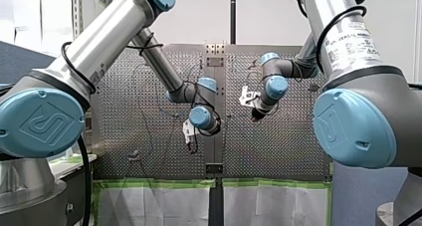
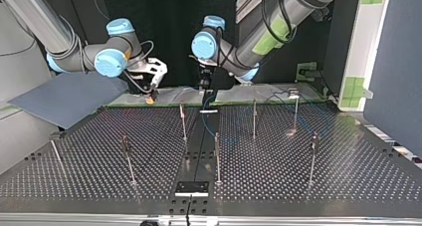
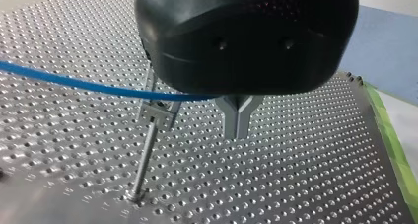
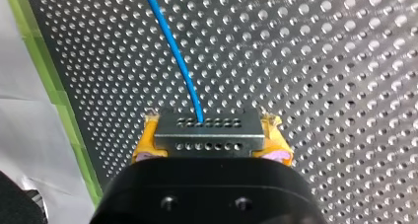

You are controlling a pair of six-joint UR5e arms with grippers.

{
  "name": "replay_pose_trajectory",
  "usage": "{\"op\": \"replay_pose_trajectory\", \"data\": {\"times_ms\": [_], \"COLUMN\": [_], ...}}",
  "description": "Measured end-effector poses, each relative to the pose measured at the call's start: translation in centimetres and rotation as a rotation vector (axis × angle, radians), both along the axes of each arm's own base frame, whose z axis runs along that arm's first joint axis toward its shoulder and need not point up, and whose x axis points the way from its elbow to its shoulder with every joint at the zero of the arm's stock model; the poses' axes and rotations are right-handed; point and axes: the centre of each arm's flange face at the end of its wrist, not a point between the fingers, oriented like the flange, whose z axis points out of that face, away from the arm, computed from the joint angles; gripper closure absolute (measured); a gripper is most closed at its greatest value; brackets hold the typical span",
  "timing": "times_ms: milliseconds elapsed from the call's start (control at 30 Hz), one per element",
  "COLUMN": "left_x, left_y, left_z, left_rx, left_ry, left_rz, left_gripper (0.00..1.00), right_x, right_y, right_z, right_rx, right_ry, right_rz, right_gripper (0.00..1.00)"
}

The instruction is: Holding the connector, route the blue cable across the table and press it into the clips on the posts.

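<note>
the yellow-padded fingers of the right gripper (image 4: 211, 124) are clamped on the two ends of the grey connector (image 4: 207, 137), which lies crosswise between them. the blue cable (image 4: 172, 51) leaves its far face and runs ahead over the perforated bench (image 4: 320, 61). the metal fingers of the left gripper (image 3: 237, 130) are pressed together, the cable passing beside their base, by a post (image 3: 145, 155) with a clip (image 3: 158, 113).
</note>
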Motion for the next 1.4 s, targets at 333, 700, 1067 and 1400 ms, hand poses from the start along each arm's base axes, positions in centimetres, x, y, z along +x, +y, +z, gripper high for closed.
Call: {"op": "replay_pose_trajectory", "data": {"times_ms": [333, 700, 1067, 1400], "left_x": [2.4, 3.8, 3.1, 5.1], "left_y": [0.1, -0.8, -0.4, -0.8], "left_z": [-2.3, 1.0, 2.5, 3.6], "left_rx": [-0.017, -0.062, -0.028, -0.091], "left_ry": [0.062, 0.044, 0.062, -0.006], "left_rz": [0.050, 0.060, 0.081, 0.049], "left_gripper": [1.00, 1.00, 1.00, 1.00], "right_x": [-1.0, -1.4, -2.0, -3.0], "right_y": [-1.1, -1.7, -2.2, -3.2], "right_z": [0.0, 0.0, 0.0, 0.1], "right_rx": [-0.007, -0.020, -0.021, -0.035], "right_ry": [-0.007, -0.009, -0.007, -0.013], "right_rz": [-0.011, -0.009, -0.022, -0.046], "right_gripper": [1.00, 1.00, 1.00, 1.00]}}
